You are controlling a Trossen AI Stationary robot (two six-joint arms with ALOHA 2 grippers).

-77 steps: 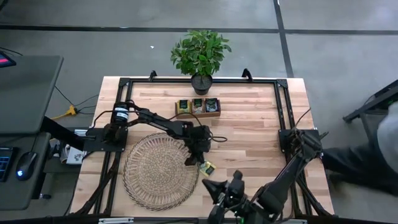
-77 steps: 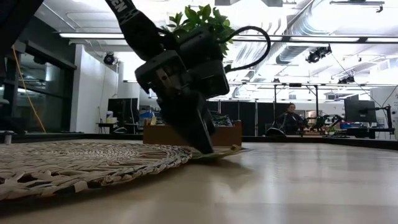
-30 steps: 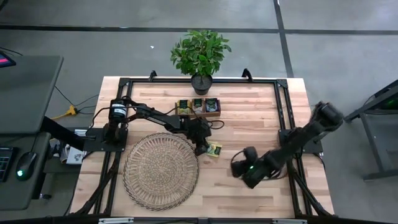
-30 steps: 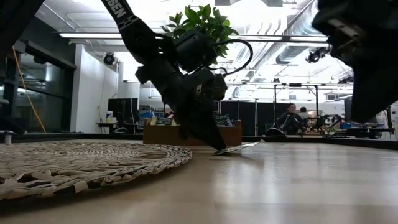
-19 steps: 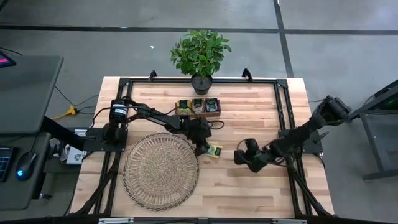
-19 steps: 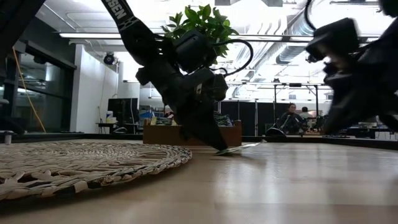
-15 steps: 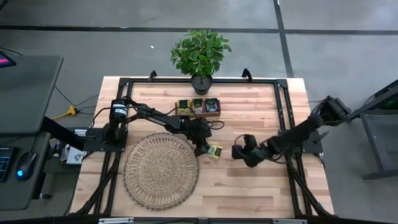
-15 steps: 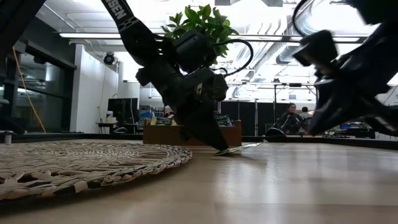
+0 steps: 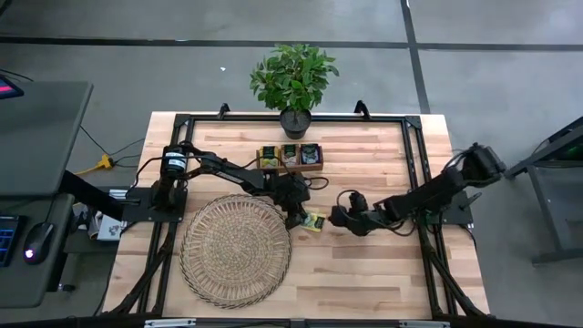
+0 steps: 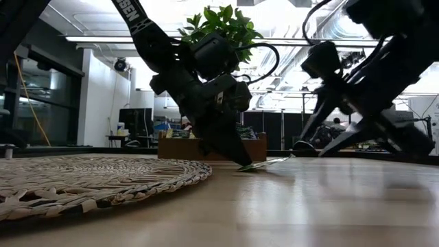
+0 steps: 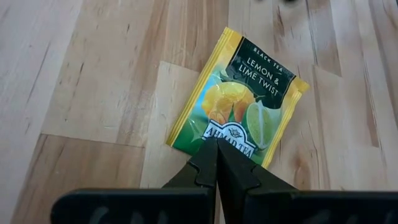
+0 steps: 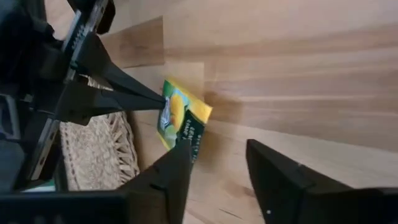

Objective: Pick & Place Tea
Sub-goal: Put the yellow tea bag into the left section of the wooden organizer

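One yellow-green tea sachet (image 9: pixel 315 220) lies on the wood just right of the round wicker mat (image 9: pixel 235 251). My left gripper (image 9: pixel 301 219) is shut on it and slants down from the mat's side. My right gripper (image 12: pixel 217 168) stands open a short way to the sachet's right, pointing at it. The sachet (image 12: pixel 180 121) is beyond the right gripper's fingertips, and they do not touch it. More tea sachets stand in the small wooden tray (image 9: pixel 290 157) toward the far edge. My left gripper pinches the sachet's edge nearest the mat (image 11: pixel 225 135) between its two fingertips, at that edge's middle. The fingers slant down from the table's left. In the low view the held end (image 10: pixel 241 165) is at the table and the free end (image 10: pixel 278 160) tilts slightly up.
A potted plant (image 9: pixel 293 80) stands at the far edge behind the tray. A black frame (image 9: pixel 412 146) runs around the tabletop. Bare wood lies right of and in front of the sachet. A person sits far off in the room (image 10: pixel 322 130).
My right gripper has swung from the table's near edge toward the far side and down, turning as it came, to stop just right of the sachet. Its fingers have opened. My left gripper and the sachet have moved a short way across the table.
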